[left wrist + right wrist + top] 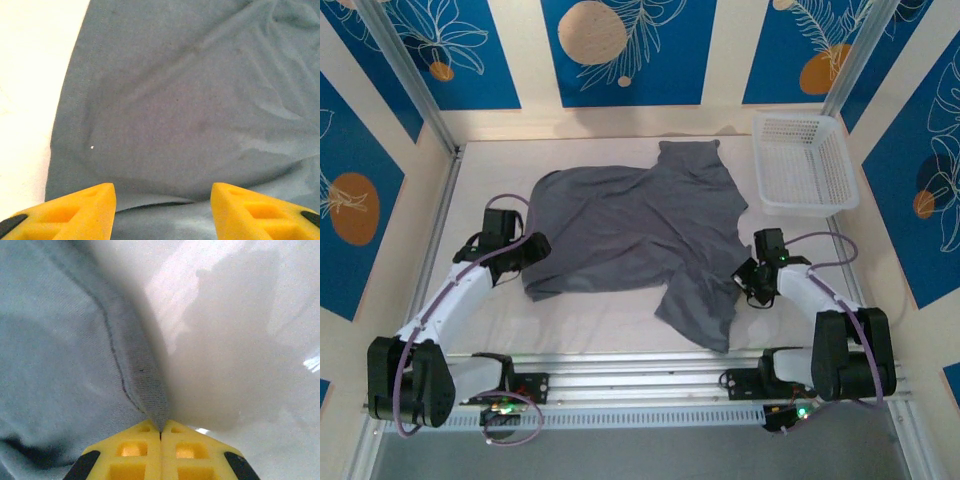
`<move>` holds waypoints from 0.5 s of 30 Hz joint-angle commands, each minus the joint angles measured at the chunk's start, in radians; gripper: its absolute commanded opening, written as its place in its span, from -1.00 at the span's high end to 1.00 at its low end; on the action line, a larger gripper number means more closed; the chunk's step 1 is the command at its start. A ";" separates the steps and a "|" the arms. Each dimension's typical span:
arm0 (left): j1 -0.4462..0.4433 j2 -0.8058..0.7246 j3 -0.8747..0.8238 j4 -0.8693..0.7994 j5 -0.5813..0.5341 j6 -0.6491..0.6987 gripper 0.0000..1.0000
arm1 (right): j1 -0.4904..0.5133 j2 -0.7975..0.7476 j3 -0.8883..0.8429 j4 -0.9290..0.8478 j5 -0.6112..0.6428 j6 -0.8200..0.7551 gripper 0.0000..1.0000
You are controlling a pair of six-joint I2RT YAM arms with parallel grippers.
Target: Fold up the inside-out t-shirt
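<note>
White table (600, 320), blue floral panels (450, 50): the inside-out t-shirt (640, 225) sprawls mid-frame.
Right gripper (161, 432) pinches its edge by the shoulder; left gripper (162, 200) gapes empty over cloth. The thin pinch could slip when pulled.

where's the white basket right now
In the top view, the white basket sits at the far right corner of the table, just to the right of the spread grey t-shirt.
</note>
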 commanded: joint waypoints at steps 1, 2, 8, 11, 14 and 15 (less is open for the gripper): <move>-0.003 0.001 -0.001 -0.015 -0.021 0.013 -0.05 | -0.046 0.006 0.034 0.071 0.081 -0.050 1.00; -0.003 0.001 0.001 -0.015 -0.022 0.014 -0.05 | -0.056 0.013 0.040 0.088 0.088 -0.059 1.00; -0.003 0.013 -0.005 -0.009 -0.018 0.017 -0.04 | -0.161 0.107 0.090 0.154 0.020 -0.098 0.72; -0.003 0.005 -0.005 -0.020 -0.018 0.019 -0.04 | -0.169 0.087 0.126 0.064 -0.032 -0.098 0.28; -0.003 -0.011 -0.016 -0.015 -0.029 0.017 -0.04 | -0.171 -0.051 0.053 0.005 -0.028 -0.023 0.14; -0.003 -0.013 -0.021 -0.008 -0.032 0.015 -0.04 | -0.171 -0.114 0.019 -0.015 -0.022 0.005 0.14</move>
